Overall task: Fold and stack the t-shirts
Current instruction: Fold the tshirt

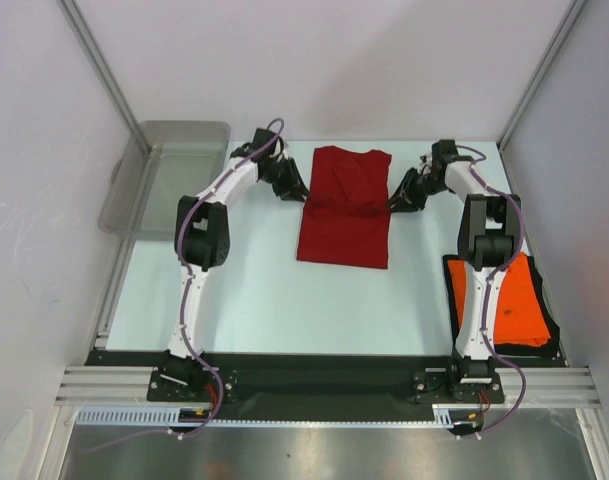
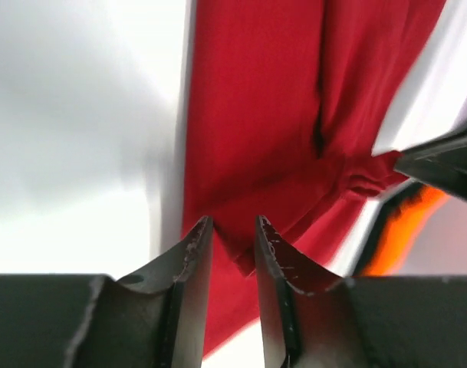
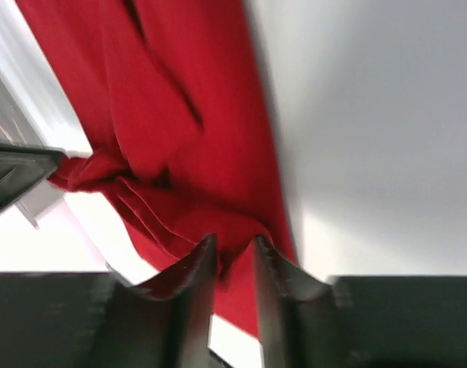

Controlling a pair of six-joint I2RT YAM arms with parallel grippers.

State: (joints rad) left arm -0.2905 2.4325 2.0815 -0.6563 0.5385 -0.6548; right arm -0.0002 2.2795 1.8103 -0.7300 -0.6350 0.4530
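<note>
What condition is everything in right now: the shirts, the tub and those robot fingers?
Red shirt: flat on the table, sides folded in to a broad rectangle.
Orange shirt: lying flat, looks folded, partly hidden by the right arm.
Tub: upright, looks empty.
Left fingers: slightly apart at the red shirt's edge.
Right fingers: a little apart with red cloth bunched at them; grip unclear.
</note>
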